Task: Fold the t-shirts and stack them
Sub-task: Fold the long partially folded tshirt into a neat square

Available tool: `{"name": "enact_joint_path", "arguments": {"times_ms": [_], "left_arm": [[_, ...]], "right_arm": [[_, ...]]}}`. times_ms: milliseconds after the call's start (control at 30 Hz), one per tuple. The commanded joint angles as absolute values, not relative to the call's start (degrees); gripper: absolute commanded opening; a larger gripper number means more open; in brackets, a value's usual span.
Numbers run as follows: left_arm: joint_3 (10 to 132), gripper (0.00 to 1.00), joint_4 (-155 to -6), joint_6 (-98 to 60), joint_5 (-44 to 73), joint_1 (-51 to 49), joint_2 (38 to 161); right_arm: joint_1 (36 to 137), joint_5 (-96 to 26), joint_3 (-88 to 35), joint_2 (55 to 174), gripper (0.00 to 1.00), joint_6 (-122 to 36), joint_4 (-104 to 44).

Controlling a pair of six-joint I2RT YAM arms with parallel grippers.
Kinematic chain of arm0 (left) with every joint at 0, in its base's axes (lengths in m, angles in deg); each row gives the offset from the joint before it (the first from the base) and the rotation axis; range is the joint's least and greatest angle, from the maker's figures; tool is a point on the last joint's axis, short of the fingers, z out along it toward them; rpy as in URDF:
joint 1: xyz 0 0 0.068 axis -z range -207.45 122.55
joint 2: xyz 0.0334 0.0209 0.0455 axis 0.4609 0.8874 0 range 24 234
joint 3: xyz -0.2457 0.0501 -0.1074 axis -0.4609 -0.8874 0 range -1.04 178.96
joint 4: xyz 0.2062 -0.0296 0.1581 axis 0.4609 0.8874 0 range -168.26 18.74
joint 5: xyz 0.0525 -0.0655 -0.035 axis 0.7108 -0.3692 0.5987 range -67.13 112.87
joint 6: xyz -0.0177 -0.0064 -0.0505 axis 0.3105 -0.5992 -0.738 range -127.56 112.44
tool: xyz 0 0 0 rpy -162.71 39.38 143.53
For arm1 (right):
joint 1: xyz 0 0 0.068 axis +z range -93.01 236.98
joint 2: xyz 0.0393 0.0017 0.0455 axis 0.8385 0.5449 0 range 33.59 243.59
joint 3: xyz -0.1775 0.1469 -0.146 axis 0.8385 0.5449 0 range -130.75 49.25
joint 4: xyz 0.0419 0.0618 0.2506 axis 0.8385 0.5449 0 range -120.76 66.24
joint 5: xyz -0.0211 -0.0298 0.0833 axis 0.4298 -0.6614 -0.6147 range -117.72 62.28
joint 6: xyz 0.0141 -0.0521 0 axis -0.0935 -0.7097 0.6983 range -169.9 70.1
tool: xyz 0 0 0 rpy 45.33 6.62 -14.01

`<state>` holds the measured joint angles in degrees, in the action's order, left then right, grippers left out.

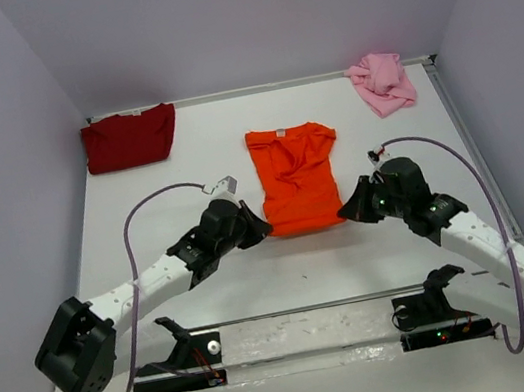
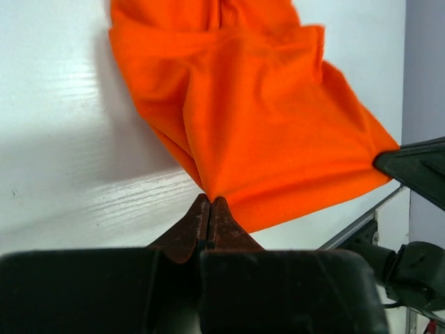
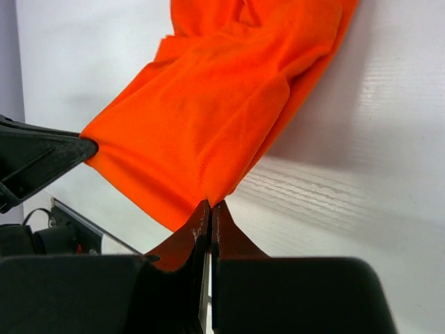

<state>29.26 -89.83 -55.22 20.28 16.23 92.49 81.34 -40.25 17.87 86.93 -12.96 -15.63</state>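
An orange t-shirt [image 1: 295, 176] lies on a white table [image 1: 169, 187], collar at its far edge and cloth rumpled. The left gripper [image 1: 264, 228] is pinched tight on the shirt's near left corner, and the right gripper [image 1: 346, 212] is pinched tight on its near right corner. A dark red t-shirt [image 1: 130, 138] lies beyond it to the left, and a crumpled pale pink t-shirt [image 1: 382, 81] beyond it to the right, both well apart from it.

A white table [image 1: 211, 307] with a faint wood grain sits boxed in by 3 pale lilac walls [image 1: 251, 15]. A thin metal rail [image 1: 457, 111] runs along its right edge, and a glossy strip [image 1: 306, 328] crosses its near edge.
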Motion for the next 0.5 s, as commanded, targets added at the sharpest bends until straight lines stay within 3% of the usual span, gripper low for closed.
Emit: {"name": "enact_joint_path", "arguments": {"times_ms": [0, 133, 467], "left_arm": [[35.9, 0.0, -79.9, -52.8, 27.5, 15.4, 88.8], [42.0, 0.0, -78.6, -50.6, 28.5, 13.9, 90.4], [55.4, 0.0, -83.0, -42.5, 26.6, 8.2, 107.7]], "right_arm": [[81.1, -38.1, 12.8, 85.0, 0.0, -12.5, -10.0], [81.1, -35.9, 7.9, 90.4, 0.0, -13.8, -11.5], [81.1, -23.6, -4.3, 110.9, 0.0, -18.0, -21.1]]}}
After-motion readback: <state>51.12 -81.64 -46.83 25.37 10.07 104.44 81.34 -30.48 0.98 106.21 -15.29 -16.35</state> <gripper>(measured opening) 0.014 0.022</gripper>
